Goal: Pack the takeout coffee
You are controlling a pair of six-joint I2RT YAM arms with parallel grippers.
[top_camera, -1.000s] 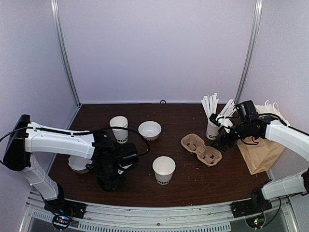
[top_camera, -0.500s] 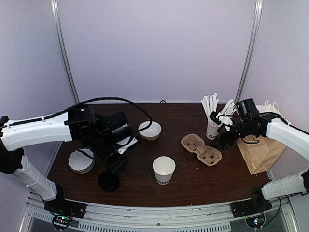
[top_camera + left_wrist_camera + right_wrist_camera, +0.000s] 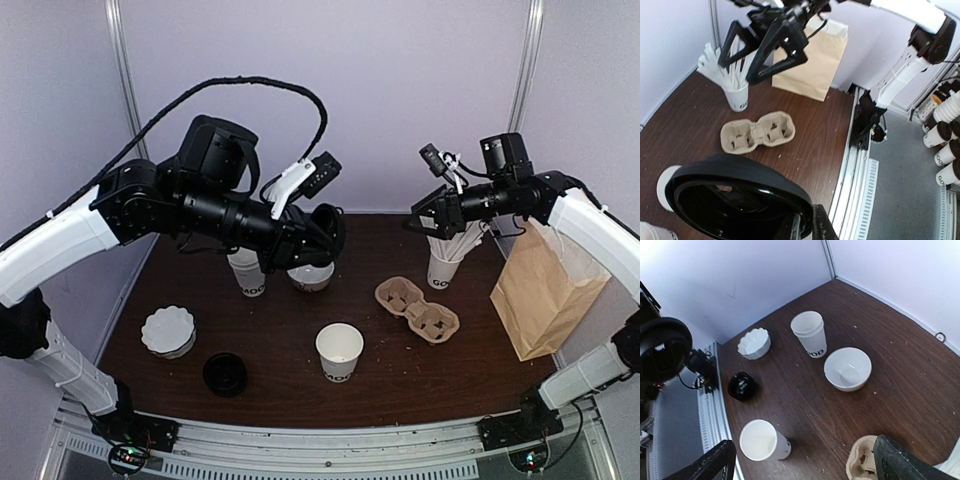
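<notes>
No lidded cup stands on the table, so the takeout coffee as such is out of view. My left gripper (image 3: 318, 240) hangs high over the back middle, shut on the rim of a black lid (image 3: 735, 197). A second black lid (image 3: 225, 373) lies at the front left. One lidless printed white cup (image 3: 339, 350) stands front centre. Another (image 3: 248, 272) is partly hidden behind my left arm. My right gripper (image 3: 425, 205) is raised above the cup of white sticks (image 3: 445, 268), open and holding nothing.
A pulp cup carrier (image 3: 417, 308) lies right of centre, and a brown paper bag (image 3: 545, 290) stands at the right edge. A white bowl (image 3: 310, 278) and a fluted white dish (image 3: 168, 332) sit on the left half. Lidded cups (image 3: 942, 135) stand off the table beyond the rail.
My left arm lifted a black lid from the front left and swung it up toward the back middle, leaving another lid behind. My right arm rose above the sticks cup. The bag now stands in fuller view.
</notes>
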